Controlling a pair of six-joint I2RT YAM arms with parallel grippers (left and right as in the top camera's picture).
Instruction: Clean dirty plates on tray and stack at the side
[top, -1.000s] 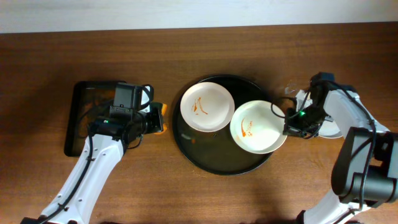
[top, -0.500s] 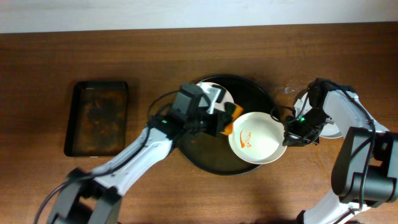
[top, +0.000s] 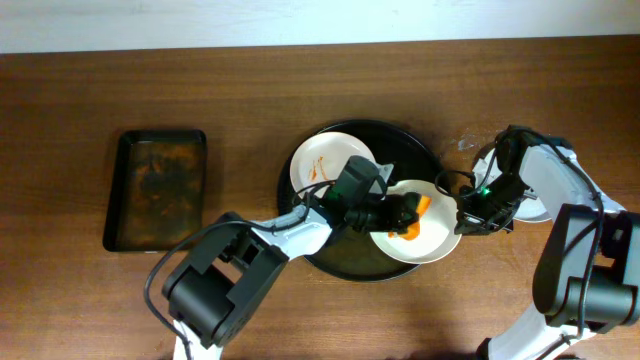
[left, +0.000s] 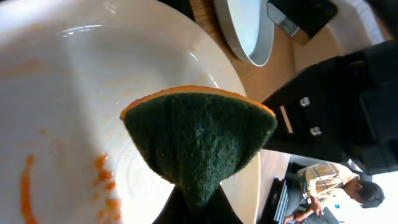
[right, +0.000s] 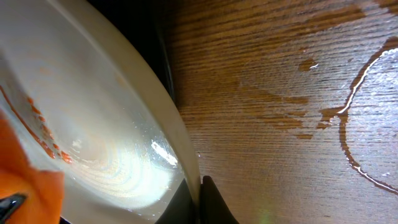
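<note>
The round black tray (top: 405, 150) lies mid-table. One dirty plate (top: 325, 160) with an orange smear lies on its left part. My right gripper (top: 462, 214) is shut on the right rim of a second dirty plate (top: 432, 240), and the pinched rim (right: 198, 198) shows in the right wrist view. My left gripper (top: 405, 213) is shut on an orange-and-green sponge (left: 199, 140) and holds it against that plate's sauce-smeared middle (left: 68, 99). A third white plate (top: 532, 208) lies on the table at the right, mostly hidden by the right arm.
A smaller rectangular black tray (top: 155, 190) with brownish water sits at the left. Water streaks (right: 348, 112) wet the wooden table beside the round tray's right edge. The left arm stretches across the round tray's lower left.
My left arm has swung from the rectangular tray rightwards across the round tray, bringing the sponge onto the right plate. My right gripper still holds that plate, shifted slightly.
</note>
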